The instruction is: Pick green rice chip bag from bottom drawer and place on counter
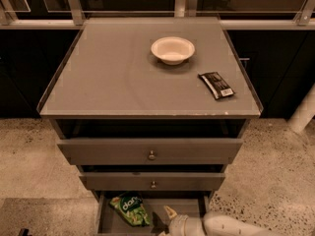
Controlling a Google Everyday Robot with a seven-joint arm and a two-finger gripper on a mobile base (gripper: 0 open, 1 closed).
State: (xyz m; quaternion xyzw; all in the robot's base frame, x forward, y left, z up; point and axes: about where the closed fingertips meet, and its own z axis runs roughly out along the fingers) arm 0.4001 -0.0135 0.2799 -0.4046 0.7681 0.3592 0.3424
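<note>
I have the arm (236,227) reaching in low from the right, well below the front edge of the bench (123,82), lying nearly level and pointing left. Its white forearm narrows to a pale wrist (186,225), and the gripper (165,220) sits just right of that edge's middle, far beneath it.
</note>
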